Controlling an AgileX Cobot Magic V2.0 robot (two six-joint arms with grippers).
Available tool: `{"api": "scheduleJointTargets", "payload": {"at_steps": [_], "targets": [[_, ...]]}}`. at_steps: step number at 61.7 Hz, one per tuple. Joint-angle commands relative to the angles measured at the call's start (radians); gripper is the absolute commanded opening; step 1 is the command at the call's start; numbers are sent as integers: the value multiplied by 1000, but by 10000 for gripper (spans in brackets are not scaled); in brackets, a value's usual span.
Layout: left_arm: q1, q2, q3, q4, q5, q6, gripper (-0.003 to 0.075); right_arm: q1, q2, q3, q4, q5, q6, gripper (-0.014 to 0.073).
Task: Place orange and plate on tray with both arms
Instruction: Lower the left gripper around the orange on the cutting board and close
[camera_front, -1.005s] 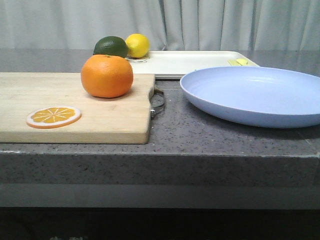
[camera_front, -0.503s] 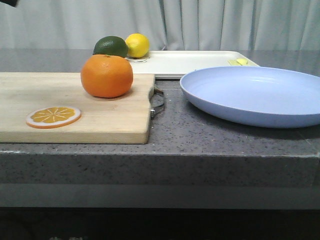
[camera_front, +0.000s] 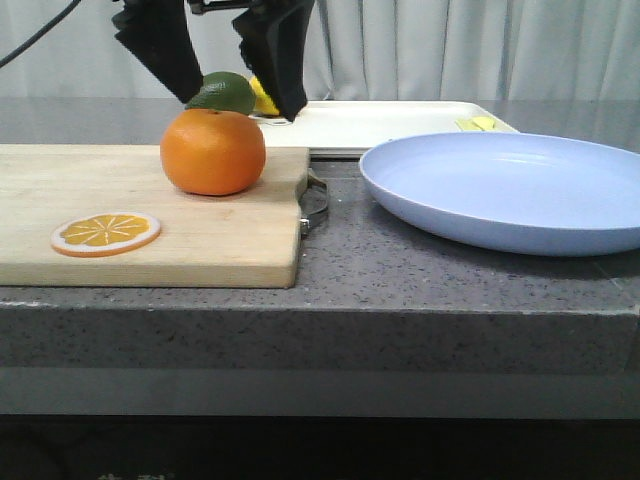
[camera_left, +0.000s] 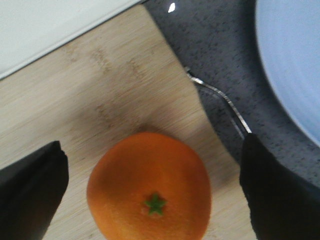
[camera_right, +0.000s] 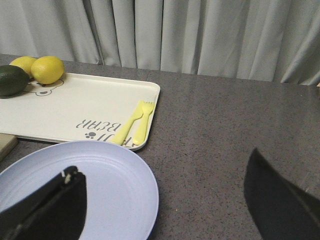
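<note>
The orange (camera_front: 213, 152) rests on a wooden cutting board (camera_front: 150, 215). Just above it, my left gripper (camera_front: 238, 105) hangs open, one dark finger on each side. In the left wrist view the orange (camera_left: 150, 187) lies between the spread fingers of the left gripper (camera_left: 152, 192), with neither finger touching it. The pale blue plate (camera_front: 510, 190) sits on the counter to the right of the board. My right gripper (camera_right: 165, 205) is open over the plate's (camera_right: 115, 190) near edge and holds nothing. It does not show in the front view. The cream tray (camera_front: 380, 125) lies behind the plate.
An orange slice disc (camera_front: 106, 232) lies on the board's front left. A lime (camera_front: 225, 93) and lemons (camera_right: 47, 69) sit at the tray's (camera_right: 75, 107) left end, and a yellow fork and knife (camera_right: 135, 122) at its right. The board's metal handle (camera_front: 315, 200) points toward the plate.
My left gripper has come down into the front view, from out of sight to just above the orange. The orange, plate and tray have not moved.
</note>
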Motion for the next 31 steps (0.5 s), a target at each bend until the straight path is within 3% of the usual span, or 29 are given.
{"api": "scheduleJointTargets", "payload": {"at_steps": [1, 25, 31], "targets": [[-7, -28, -39, 53, 10, -36, 672, -3, 9, -36, -1, -73, 2, 643], [-11, 26, -39, 0, 94, -29, 670, -3, 9, -34, -1, -74, 2, 643], [-11, 26, -39, 0, 97, -26, 612, -3, 9, -34, -1, -74, 2, 643]]}}
